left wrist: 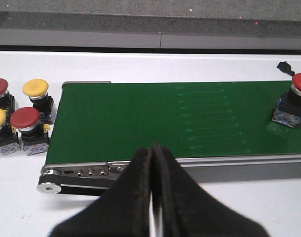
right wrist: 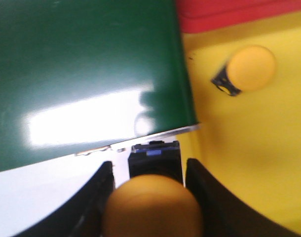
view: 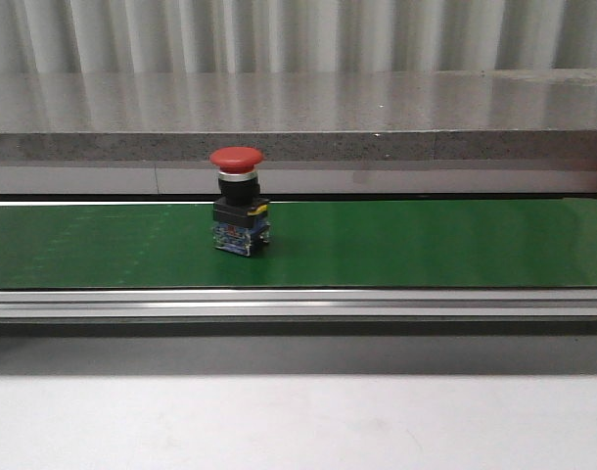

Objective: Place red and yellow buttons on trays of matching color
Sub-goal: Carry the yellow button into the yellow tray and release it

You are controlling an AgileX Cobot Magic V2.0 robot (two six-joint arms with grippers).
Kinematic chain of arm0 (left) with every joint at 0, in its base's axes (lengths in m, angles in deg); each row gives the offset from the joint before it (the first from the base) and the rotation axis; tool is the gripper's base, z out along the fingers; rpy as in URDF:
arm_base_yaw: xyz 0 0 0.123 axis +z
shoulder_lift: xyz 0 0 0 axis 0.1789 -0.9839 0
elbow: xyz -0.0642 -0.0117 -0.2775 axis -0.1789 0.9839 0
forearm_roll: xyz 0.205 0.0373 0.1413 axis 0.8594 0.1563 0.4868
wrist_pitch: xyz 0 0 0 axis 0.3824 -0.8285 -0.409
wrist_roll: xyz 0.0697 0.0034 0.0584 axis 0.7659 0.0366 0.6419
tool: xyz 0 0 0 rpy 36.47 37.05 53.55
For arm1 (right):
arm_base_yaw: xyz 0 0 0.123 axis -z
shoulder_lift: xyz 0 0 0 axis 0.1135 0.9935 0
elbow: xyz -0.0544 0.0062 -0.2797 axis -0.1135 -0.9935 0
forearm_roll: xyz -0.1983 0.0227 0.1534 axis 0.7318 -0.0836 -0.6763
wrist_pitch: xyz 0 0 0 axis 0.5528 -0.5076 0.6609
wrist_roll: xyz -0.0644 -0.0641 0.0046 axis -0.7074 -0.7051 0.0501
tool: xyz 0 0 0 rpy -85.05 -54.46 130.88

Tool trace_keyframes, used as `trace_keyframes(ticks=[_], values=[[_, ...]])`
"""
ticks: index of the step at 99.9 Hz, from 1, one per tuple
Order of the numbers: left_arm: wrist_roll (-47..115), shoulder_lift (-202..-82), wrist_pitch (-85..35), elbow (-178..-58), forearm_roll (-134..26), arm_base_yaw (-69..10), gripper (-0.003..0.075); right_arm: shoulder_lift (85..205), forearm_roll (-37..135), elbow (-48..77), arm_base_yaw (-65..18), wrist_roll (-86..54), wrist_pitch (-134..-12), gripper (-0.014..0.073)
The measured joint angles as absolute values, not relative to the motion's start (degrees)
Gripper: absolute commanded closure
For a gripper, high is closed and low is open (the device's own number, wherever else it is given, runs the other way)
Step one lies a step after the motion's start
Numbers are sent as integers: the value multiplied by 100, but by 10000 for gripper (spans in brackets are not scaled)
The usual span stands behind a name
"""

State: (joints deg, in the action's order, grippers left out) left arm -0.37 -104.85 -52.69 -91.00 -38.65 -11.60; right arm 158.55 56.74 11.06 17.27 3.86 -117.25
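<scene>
1. Grey tabletop (view: 298,421) lies nearest in the front view, with the green conveyor belt (view: 426,245) beyond it and a stone ledge (view: 298,117) behind; neither of my arms shows there.
2. My left gripper (left wrist: 151,197) has its fingers pressed together, holding nothing, just short of the belt's end.
3. My right gripper (right wrist: 148,197) pinches a yellow button (right wrist: 153,202); its cap is blurred and cut off, hiding most of its black body.
4. At 9 o'clock in the left wrist view stand four spare buttons (left wrist: 19,121), two red, two yellow, two cropped.
5. One red button (view: 239,201) stands upright on the belt, mushroom cap over a black and blue base.
6. Past my right fingers lies the yellow tray (right wrist: 239,148) with another yellow button (right wrist: 246,69), and a red tray (right wrist: 239,12) edge, mostly cut off.
</scene>
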Motion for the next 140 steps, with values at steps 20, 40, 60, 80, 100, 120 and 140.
trace_keyframes(ticks=[20, 40, 60, 80, 100, 120, 140], values=[[-37, -10485, -5269, -9100, -3865, -1160, 740, 15995, 5717, 928, 2561, 860, -11446, 450], [-37, -10485, -5269, -9100, -3865, -1160, 740, 16631, 5717, 852, 2829, 1014, -11181, 452], [-37, -10485, -5269, -9100, -3865, -1160, 740, 17150, 5717, 852, 2842, 1026, -10756, 452], [-37, -10485, -5269, -9100, -3865, -1160, 740, 17588, 5717, 852, 2842, 1036, -10421, 436], [-33, -10485, -5269, -9100, -3865, -1160, 740, 17781, 5717, 852, 2842, 1036, -10332, 203], [-33, -10485, -5269, -9100, -3865, -1160, 740, 17781, 5717, 852, 2842, 1036, -10298, 48], [-33, -10485, -5269, -9100, -3865, -1160, 740, 17688, 5717, 852, 2842, 1047, -10223, 51]])
